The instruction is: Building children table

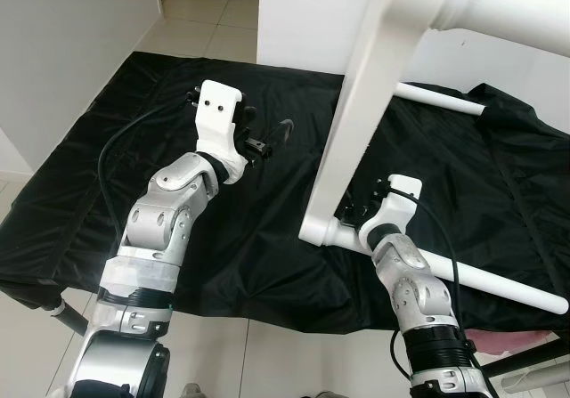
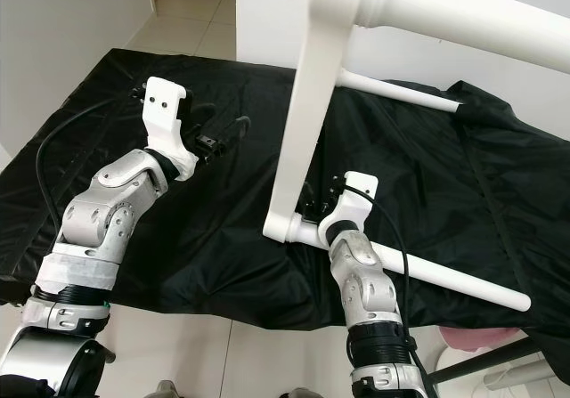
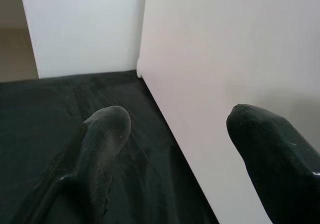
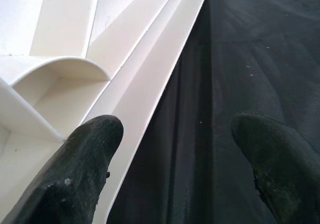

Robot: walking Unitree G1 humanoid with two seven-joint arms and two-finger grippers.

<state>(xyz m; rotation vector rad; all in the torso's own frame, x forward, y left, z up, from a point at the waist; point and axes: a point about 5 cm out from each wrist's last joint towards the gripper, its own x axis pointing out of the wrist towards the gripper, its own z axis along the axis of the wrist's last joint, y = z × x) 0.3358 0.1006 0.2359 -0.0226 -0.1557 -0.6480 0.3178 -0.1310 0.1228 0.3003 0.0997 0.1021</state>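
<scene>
One white plastic table frame [image 1: 356, 113] stands tipped on edge on a black, wrinkled cloth [image 1: 223, 229] spread over a work table. Three round legs [image 1: 499, 287] can be counted, smooth tubes, though another may be out of frame. The frame's underside is ribbed. The left gripper [image 1: 267, 140] hovers over the cloth beside the flat white panel, fingers spread. The right gripper [image 1: 361, 209] sits at the frame's lower corner, fingers apart, one against the rib.

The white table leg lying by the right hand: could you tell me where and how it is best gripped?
Probably mid-shaft on the table leg, coming from above: it is a round rod lying flat on the black cloth, bare along its length, and the right hand is open.
</scene>
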